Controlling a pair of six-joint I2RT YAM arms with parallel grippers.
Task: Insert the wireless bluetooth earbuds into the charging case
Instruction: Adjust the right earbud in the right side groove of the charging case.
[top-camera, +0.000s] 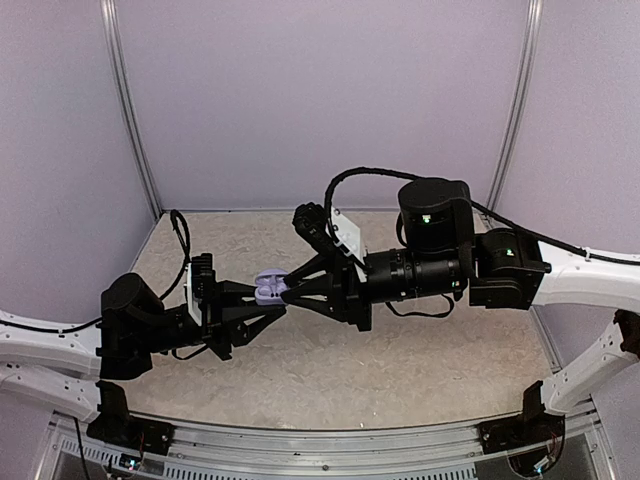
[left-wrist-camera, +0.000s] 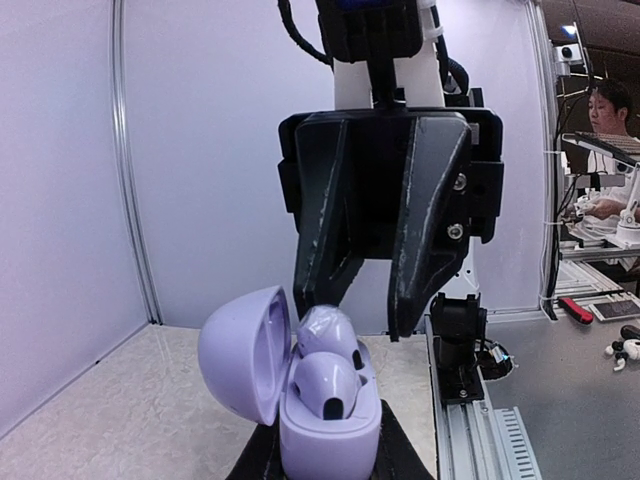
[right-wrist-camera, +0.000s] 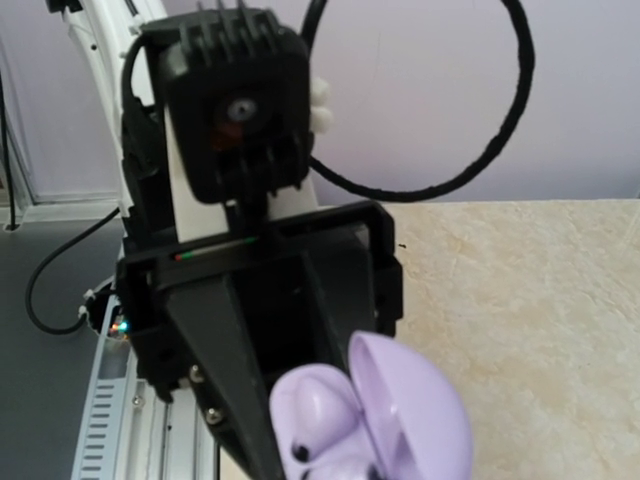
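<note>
Looking at the small round pale-lavender plastic charging case (left-wrist-camera: 330, 440), which hand has it? (Ana)

The black two-finger left gripper (top-camera: 258, 297) has it. Its fingers are closed on the lower half of the case, one on each side. The left arm reaches inward, low and nearly level, so the case is up above the speckled beige table (top-camera: 420, 370) and does not touch it. (Ben)

Is the case open? (Ana)

Yes. The rounded lavender lid (left-wrist-camera: 245, 350) stands upright at one side of the case. (Ben)

And the two tiny pale-lavender earbuds (left-wrist-camera: 325, 385)? (Ana)

Both sit inside the case, one behind the other, with their rounded backs above its rim. If they are fully down in the hollows, I cannot tell. (Ben)

How does the right arm stand? (Ana)

It is stretched toward the case from the opposite side, with the forearm nearly level. The black right gripper (left-wrist-camera: 362, 315) points its fingers at the mouth of the case. The tips hang just over the earbuds, and one tip is very near the farther one; whether it touches, I cannot tell. A narrow gap shows between the two fingers, with nothing in it. (Ben)
</note>
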